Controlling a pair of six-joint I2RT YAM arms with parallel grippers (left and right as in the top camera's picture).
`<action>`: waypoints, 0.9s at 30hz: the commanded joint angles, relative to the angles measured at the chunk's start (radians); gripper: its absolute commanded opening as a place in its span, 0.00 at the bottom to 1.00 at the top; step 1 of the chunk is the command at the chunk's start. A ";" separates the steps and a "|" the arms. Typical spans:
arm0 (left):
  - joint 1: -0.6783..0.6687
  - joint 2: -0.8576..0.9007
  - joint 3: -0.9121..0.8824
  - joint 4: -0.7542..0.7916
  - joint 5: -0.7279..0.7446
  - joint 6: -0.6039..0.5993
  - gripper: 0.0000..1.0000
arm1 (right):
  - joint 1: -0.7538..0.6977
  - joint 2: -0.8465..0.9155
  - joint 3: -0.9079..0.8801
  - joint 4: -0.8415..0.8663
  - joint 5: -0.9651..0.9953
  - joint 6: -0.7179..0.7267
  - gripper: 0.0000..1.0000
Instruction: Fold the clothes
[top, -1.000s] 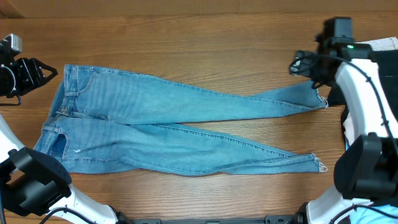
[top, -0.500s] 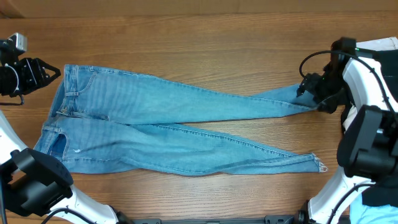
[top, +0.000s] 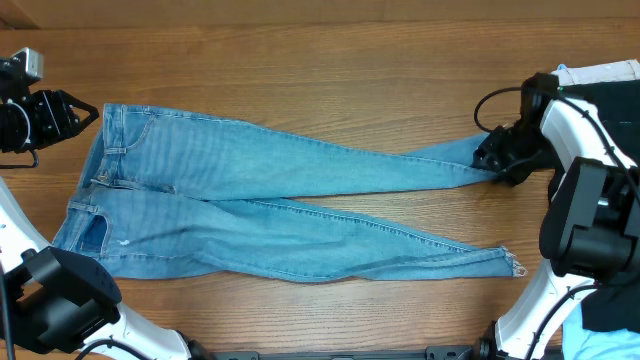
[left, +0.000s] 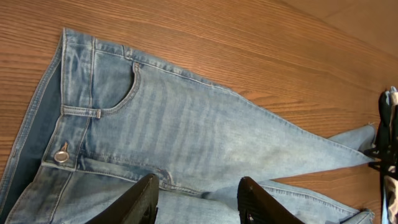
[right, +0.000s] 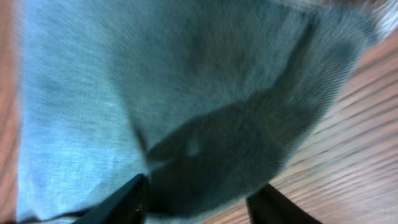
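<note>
The clothes, a pair of light-blue jeans (top: 250, 200), lie flat on the wooden table with the waist at the left and both legs running right. My left gripper (top: 88, 115) hovers just left of the waistband, open and empty. In the left wrist view its fingers (left: 198, 183) stand apart above the jeans (left: 186, 124) near the front pocket and button. My right gripper (top: 497, 160) is down on the hem of the far leg. The right wrist view shows its fingers (right: 199, 186) apart on either side of the denim (right: 155, 93), partly shadowed, at the hem.
Dark and white cloth (top: 610, 85) lies at the table's right edge behind the right arm. A pale blue item (top: 600, 345) shows at the bottom right corner. The near leg's frayed hem (top: 512, 265) lies close to the right arm's base.
My right gripper has come down from above the far leg's hem onto it, and its fingers have narrowed. The left gripper has hardly moved.
</note>
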 joint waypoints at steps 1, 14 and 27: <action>-0.008 -0.027 0.024 0.002 0.022 0.026 0.45 | 0.000 0.005 -0.037 0.034 -0.062 0.034 0.06; -0.008 -0.027 0.024 0.013 0.037 0.026 0.49 | 0.025 -0.293 0.055 -0.357 0.016 -0.098 0.04; -0.008 -0.027 0.024 0.014 0.044 0.025 0.49 | 0.127 -0.283 0.053 -0.119 -0.007 -0.001 0.04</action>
